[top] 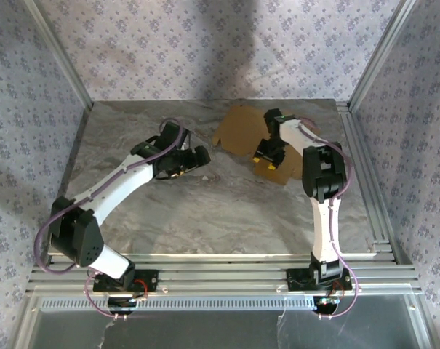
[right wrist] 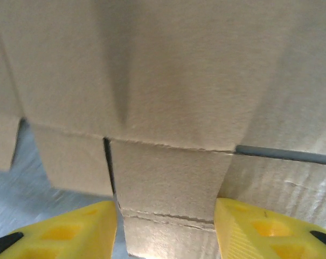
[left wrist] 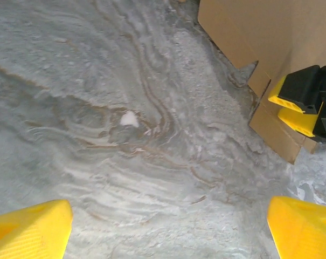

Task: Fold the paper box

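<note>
Tabletop [top: 205, 218], grey and marbled, spreads between wallpapered side walls [top: 30, 87], with both arm bases bolted to the railed near edge. The left arm [top: 110, 189] reaches from the near left towards the middle, and the right arm [top: 323, 211] rises from the near right and bends over the far right part of the surface.

The paper box [top: 238, 131] lies as a flat tan sheet at the far side, right of centre, its flaps spread out on the table. In the left wrist view its near left corner [left wrist: 249, 38] lies at the far right.

The left gripper [top: 193, 163] hovers over bare table, just left of the sheet and apart from it. Its yellow fingers [left wrist: 28, 229] stand wide and released, with nothing between them.

The right gripper [top: 263, 158] sits over the sheet's near right part. Its wrist view looks straight onto the cardboard [right wrist: 168, 81], and a narrow tab [right wrist: 171, 183] lies between the two yellow fingers [right wrist: 71, 232]. Whether they clench it or merely straddle it, I cannot tell.

A small white speck [left wrist: 129, 118] marks the table below the left gripper.
</note>
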